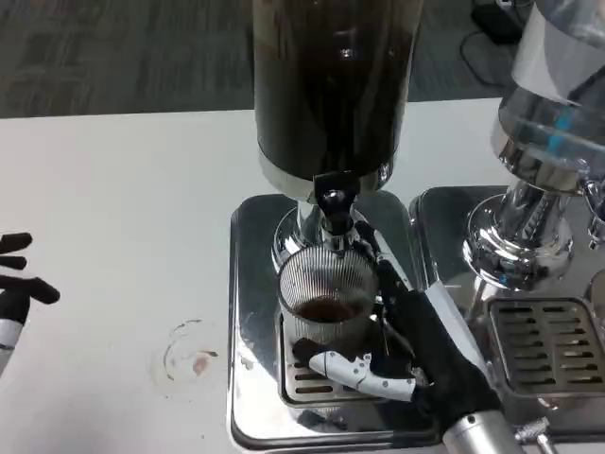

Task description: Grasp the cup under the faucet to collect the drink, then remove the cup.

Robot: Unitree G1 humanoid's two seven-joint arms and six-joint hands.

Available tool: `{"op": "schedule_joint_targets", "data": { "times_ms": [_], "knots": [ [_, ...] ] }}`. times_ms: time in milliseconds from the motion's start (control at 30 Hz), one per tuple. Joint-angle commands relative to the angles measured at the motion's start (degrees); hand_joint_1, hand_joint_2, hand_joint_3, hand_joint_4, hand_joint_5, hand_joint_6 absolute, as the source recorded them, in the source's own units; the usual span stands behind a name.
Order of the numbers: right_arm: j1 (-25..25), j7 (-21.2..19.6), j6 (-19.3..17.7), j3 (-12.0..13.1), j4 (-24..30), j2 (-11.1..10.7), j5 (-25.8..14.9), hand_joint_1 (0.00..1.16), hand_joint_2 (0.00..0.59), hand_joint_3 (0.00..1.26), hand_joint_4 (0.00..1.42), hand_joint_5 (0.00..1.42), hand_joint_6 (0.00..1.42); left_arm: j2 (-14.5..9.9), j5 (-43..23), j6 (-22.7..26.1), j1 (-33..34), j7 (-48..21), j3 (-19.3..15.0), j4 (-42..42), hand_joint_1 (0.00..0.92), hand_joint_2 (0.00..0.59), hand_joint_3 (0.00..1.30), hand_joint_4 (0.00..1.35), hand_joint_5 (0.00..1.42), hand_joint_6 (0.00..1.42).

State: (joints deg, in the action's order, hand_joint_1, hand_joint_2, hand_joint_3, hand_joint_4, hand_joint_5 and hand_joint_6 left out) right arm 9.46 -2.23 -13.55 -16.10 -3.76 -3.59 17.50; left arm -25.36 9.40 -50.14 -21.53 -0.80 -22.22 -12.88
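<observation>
Wide bare stretch of white table (113, 189) along left edge; left hand (17, 284) hovers over it, fingers apart, holding nothing. Second dispenser (544, 189) crowds right side, close beside dark-drink dispenser (326, 85). Ribbed clear cup (321, 303) stands on drip grate (307, 378) under faucet (333, 203), little dark drink inside, right hand (406, 350) wrapped around it.

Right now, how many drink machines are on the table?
2. The dark-filled dispenser stands in the middle, with the ribbed cup under its faucet, held by the right hand. The clear dispenser stands at the right edge, partly cut off; more could be beyond it.
</observation>
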Motion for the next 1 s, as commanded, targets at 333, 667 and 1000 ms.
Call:
{"op": "schedule_joint_targets", "data": {
  "times_ms": [333,667,1000],
  "knots": [
    [-0.9,-2.4,-3.1,-0.1,-3.5,1.8,-0.2,0.92,0.124,0.01,0.20,0.34,0.49,-1.1,-0.9,1.2,-1.2,-0.6,0.0,0.5,0.000,0.271,0.71,0.29,0.33,0.06],
    [-2.1,-3.8,-4.0,-0.2,-5.2,2.3,0.6,0.93,0.134,0.17,0.28,0.46,0.59,-0.9,-0.8,1.8,-1.2,-0.3,-0.1,1.5,0.000,0.271,0.71,0.31,0.33,0.04],
    [-1.4,-6.7,-5.4,0.2,-5.5,3.1,1.3,0.94,0.137,0.31,0.39,0.57,0.70,-0.8,-0.9,2.2,-1.5,-0.4,-0.1,2.1,0.000,0.268,0.71,0.32,0.33,0.04]
  ]
}}
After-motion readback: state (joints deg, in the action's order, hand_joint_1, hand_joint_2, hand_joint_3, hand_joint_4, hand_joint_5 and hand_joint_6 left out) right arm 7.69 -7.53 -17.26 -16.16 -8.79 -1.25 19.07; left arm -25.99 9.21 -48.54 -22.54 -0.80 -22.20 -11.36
